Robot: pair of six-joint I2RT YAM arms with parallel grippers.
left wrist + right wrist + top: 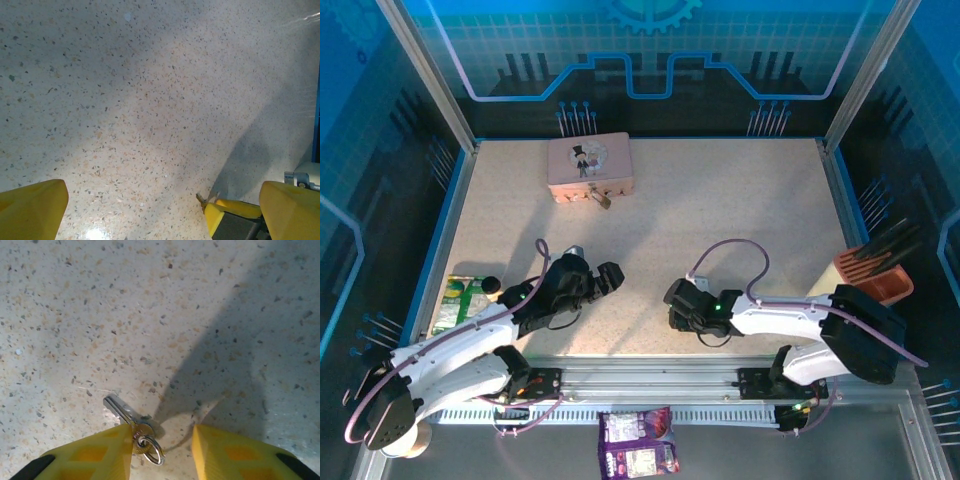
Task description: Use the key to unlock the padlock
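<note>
**Desk:** Where is the key point(120, 409)?

**Operator:** It lies flat on the speckled table point(740, 200), at the tips of my right gripper point(162, 440). In the wrist view its silver blade points up and to the left. Its head and small ring point(153, 450) lie against the inner edge of the left-hand yellow finger point(95, 457). The jaws stand spread and pinch nothing.

**Desk:** And the padlock point(603, 200)?

**Operator:** From above I see it at the near side of the pink tin point(590, 163), toward the table's far edge and well apart from both arms. My left gripper point(163, 186) is near the right one, its fingers wide apart over bare table, holding nothing.
</note>
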